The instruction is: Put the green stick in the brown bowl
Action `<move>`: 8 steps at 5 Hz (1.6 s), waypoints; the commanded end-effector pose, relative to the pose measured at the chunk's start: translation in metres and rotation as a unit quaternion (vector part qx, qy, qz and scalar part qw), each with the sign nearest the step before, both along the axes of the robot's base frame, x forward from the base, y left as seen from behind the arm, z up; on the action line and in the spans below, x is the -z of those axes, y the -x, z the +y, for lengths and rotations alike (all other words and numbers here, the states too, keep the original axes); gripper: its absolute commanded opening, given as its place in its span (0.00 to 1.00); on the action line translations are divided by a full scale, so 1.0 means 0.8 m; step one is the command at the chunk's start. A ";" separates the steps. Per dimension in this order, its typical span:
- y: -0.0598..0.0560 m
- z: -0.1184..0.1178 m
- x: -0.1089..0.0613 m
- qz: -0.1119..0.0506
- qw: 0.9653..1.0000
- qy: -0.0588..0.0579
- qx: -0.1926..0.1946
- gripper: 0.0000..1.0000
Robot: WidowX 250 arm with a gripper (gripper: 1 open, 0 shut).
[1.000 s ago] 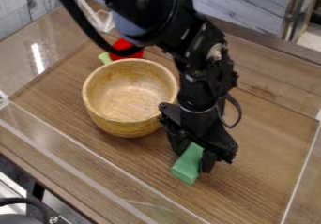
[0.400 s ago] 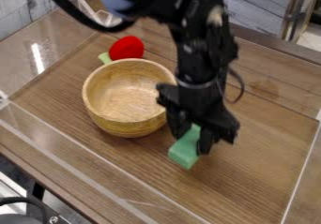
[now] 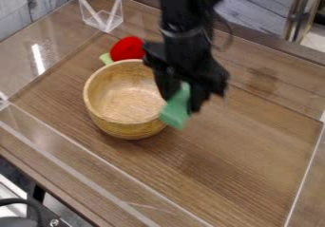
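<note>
Carry step: gripper (image 3: 185, 90) pinching green stick (image 3: 178, 107) at brown bowl (image 3: 124, 100) 3 o'clock rim, next shift toward 9 o'clock, release

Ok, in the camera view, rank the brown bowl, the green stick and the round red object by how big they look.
1. brown bowl, clearly largest.
2 and 3. green stick and round red object look alike; the stick is lifted nearer the camera and partly hidden by the end effector, so unranked.

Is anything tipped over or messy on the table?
Nothing looks spilled or broken. The brown bowl sits upright and empty. The only thing off the table is the green stick, hanging tilted in the gripper beside the bowl's rim.
</note>
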State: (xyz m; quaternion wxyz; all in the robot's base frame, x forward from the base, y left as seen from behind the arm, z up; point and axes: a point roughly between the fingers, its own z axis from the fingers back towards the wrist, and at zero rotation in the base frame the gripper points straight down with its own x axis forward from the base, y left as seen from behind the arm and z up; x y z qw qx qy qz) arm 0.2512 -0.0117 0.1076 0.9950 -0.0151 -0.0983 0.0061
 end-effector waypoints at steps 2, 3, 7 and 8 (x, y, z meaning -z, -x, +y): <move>-0.024 0.059 -0.030 -0.046 0.999 -0.016 -0.024 0.00; -0.026 0.062 -0.029 -0.046 0.998 -0.016 -0.028 0.00; -0.033 0.069 -0.022 -0.044 0.998 -0.015 -0.042 0.00; -0.034 0.071 -0.020 -0.043 0.998 -0.015 -0.045 0.00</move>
